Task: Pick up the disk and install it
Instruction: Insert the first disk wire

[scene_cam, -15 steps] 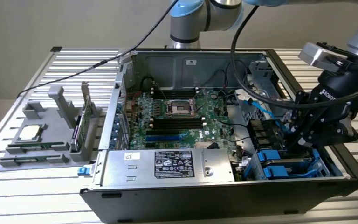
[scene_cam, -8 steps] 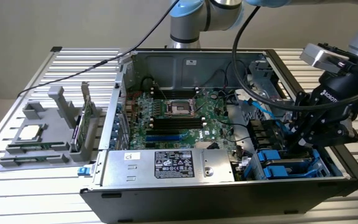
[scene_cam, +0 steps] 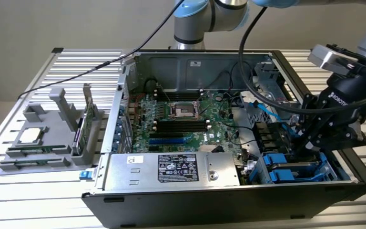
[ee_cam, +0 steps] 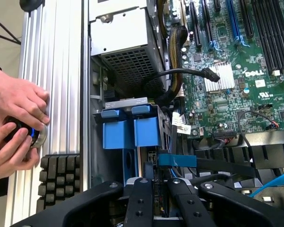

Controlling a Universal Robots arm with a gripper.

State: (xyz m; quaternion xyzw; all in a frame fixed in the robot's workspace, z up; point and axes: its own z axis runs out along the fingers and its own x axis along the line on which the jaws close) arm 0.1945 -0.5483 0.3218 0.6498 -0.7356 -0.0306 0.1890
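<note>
Halfway-ish I'd say: gripper (scene_cam: 310, 143) is clamped on the disk (ee_cam: 157, 189) at the drive bay (ee_cam: 125, 100), not seated yet.

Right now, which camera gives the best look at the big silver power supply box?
The exterior view: the power supply lies broadside to the camera, its printed label facing up and readable as a label. The wrist view catches the power supply end-on, showing its perforated grille and no label.
</note>
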